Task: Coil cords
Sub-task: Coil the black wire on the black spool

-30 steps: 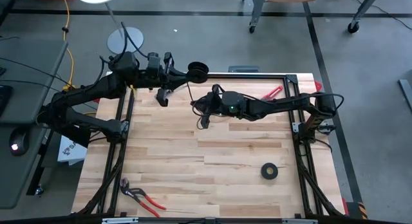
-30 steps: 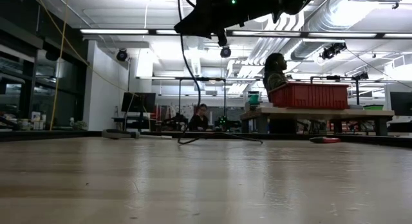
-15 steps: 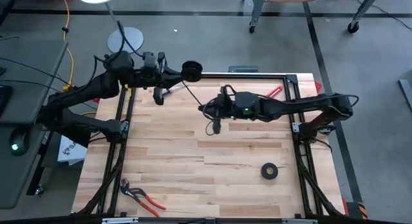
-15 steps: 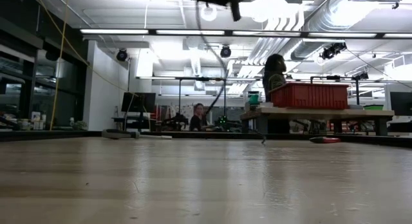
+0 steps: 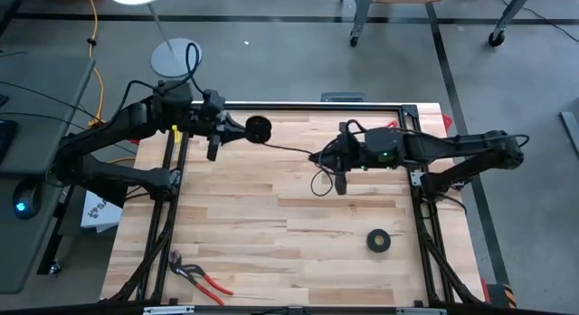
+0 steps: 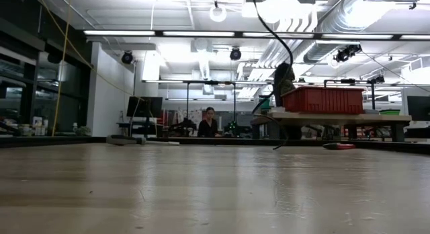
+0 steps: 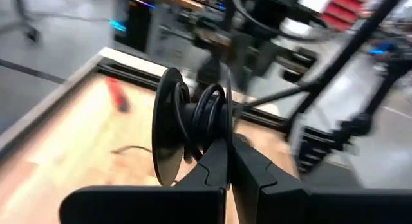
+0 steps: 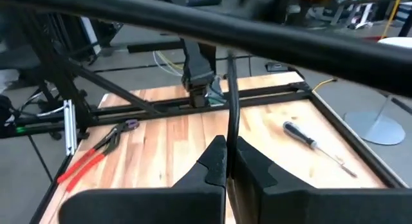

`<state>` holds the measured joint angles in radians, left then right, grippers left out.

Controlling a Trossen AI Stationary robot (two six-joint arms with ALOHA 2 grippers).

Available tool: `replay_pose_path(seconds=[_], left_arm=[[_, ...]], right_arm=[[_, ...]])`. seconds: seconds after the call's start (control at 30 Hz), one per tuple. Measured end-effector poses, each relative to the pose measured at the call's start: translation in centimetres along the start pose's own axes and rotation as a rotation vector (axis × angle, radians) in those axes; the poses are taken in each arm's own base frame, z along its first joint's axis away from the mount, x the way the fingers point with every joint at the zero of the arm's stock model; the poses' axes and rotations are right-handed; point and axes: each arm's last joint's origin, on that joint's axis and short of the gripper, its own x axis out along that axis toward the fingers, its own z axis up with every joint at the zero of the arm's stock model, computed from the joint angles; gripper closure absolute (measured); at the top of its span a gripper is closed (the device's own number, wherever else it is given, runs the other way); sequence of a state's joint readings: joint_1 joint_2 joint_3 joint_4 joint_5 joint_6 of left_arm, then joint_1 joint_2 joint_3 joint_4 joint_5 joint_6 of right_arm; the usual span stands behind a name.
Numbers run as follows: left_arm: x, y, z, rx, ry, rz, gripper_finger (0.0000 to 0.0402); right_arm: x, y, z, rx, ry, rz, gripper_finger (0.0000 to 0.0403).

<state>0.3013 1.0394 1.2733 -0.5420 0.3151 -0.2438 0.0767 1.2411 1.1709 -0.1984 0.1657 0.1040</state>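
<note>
A black spool [image 5: 258, 128] with the thin black cord wound on it [image 7: 209, 111] hangs over the table's far left part, and my left gripper [image 5: 224, 132] is shut on it. From the spool the cord [image 5: 289, 150] runs nearly straight to my right gripper [image 5: 327, 163], which is shut on it above the table's far middle. Below that gripper a loose loop of cord [image 5: 321, 182] hangs. In the low view the cord [image 6: 285, 72] drops from the top of the picture; both grippers are above that view. My left gripper pinches the rim of one of the spool's thin flanges [image 7: 225, 130] between its two shut fingers [image 7: 215, 166]. The fingers come nearly level from the table's left side. The spool is lifted clear, its axis roughly level. My right gripper pinches the cord [image 8: 230, 124] between its two fingers [image 8: 215, 163]; the cord runs on straight ahead from the tips. It reaches in nearly level from the table's right side. Toward the spool the cord is almost taut; the other part hangs slack in a loop.
A black tape roll [image 5: 379, 241] lies near the right front. Red-handled pliers [image 5: 201, 277] lie at the front left, and another red-handled tool [image 5: 384, 128] at the far right. A screwdriver [image 8: 315, 143] lies on the wood. Black frame rails [image 5: 172, 197] line the table's sides.
My right gripper has gone toward the table's right edge and upward with the cord, whose lower part has lifted off the far table edge and now hangs. My left gripper has turned and carried the spool a little toward the left and near edges. The cord between them has drawn straighter.
</note>
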Motion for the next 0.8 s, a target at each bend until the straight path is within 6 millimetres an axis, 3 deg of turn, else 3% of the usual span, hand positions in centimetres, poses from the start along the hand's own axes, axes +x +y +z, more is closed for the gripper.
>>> replay_pose_path(seconds=[0.17, 0.33, 0.63, 0.8], left_arm=[[1.4, 0.4, -1.4, -0.126, 0.174, -0.075, 0.0402], [4.8, 0.8, -2.0, -0.188, 0.273, -0.191, 0.0402], [12.3, -0.6, -1.5, -0.222, 0.217, -0.602, 0.0402], [14.4, -1.5, -0.6, -0.201, 0.11, -0.776, 0.0402]], right_arm=[[-0.8, -0.2, 0.9, -0.008, -0.076, -0.003, 0.0403], [-0.6, -0.2, 1.8, -0.01, -0.173, 0.004, 0.0403], [0.8, -0.5, 1.7, 0.002, -0.194, 0.008, 0.0403], [1.2, -0.5, 1.5, 0.002, -0.185, 0.023, 0.0403]])
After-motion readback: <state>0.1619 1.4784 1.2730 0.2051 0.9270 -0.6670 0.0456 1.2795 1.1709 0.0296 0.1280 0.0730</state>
